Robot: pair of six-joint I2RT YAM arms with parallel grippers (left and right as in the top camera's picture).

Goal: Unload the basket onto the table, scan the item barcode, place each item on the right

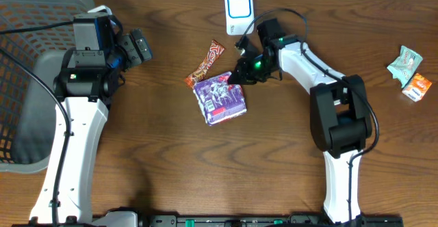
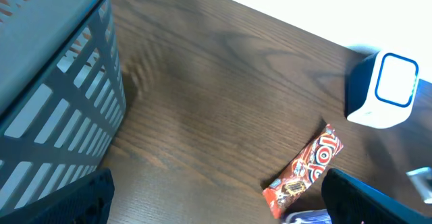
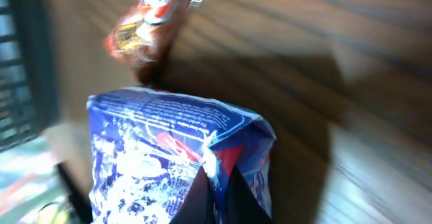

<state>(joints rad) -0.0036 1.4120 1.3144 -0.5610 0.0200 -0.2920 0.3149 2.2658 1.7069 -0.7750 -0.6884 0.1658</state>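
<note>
One step done: R gripper (image 1: pixel 237 74) clenched on edge of purple packet (image 1: pixel 220 98); L gripper (image 1: pixel 139 47) released, idle. Lift & presenting barcode to scanner (image 1: pixel 238 9) appear outstanding

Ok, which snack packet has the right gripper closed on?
The purple-blue foil bag at mid-table: the right gripper pinches its corner. The red-orange bar wrapper beside it, and the green packet and orange packet far right, lie free.
</note>
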